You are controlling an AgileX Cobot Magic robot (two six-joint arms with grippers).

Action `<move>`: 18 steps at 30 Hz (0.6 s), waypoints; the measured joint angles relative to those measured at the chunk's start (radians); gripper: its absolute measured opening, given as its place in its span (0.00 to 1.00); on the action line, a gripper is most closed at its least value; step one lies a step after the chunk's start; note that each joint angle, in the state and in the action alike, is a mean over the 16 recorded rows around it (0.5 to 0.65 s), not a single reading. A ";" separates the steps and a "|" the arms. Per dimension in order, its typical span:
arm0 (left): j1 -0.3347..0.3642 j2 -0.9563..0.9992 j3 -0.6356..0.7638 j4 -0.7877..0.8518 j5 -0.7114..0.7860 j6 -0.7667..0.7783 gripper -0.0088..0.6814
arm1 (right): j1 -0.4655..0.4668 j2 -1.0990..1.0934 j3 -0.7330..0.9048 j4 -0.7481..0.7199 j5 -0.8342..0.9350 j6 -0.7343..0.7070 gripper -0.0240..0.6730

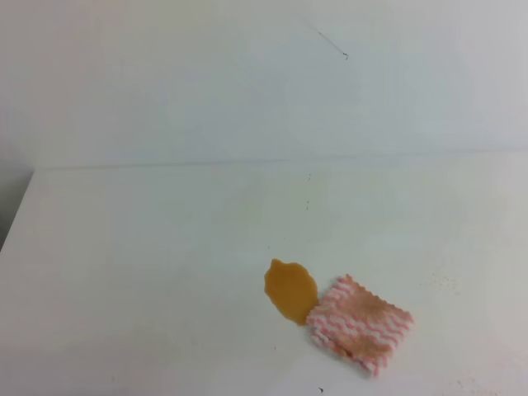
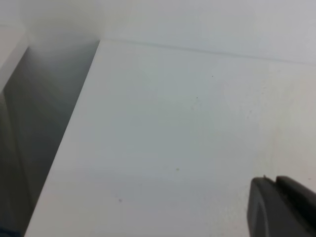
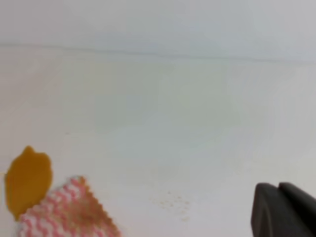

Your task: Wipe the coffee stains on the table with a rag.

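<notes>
The coffee stains are one amber-brown blotch on the white table, right of centre near the front. The pink-and-white striped rag, with a tan patch, lies flat with its left corner touching the blotch's lower right edge. Neither gripper shows in the exterior high view. In the right wrist view the blotch and the rag sit at the lower left, far from my right gripper, which is shut on nothing. My left gripper hangs over bare table, its dark fingers together and holding nothing.
The table's left edge drops into a dark gap. A white wall rises behind the table's back edge. Faint brown specks dot the surface right of the rag.
</notes>
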 joint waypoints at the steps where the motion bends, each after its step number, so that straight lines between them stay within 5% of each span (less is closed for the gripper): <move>1: 0.000 0.000 0.000 0.000 0.000 0.000 0.01 | 0.007 0.040 -0.012 0.052 0.002 -0.065 0.03; 10: 0.000 0.000 0.000 0.000 0.000 0.000 0.01 | 0.170 0.328 -0.053 0.360 -0.033 -0.519 0.08; 18: 0.000 0.000 0.000 0.000 0.000 0.000 0.01 | 0.383 0.549 -0.059 0.368 -0.130 -0.661 0.33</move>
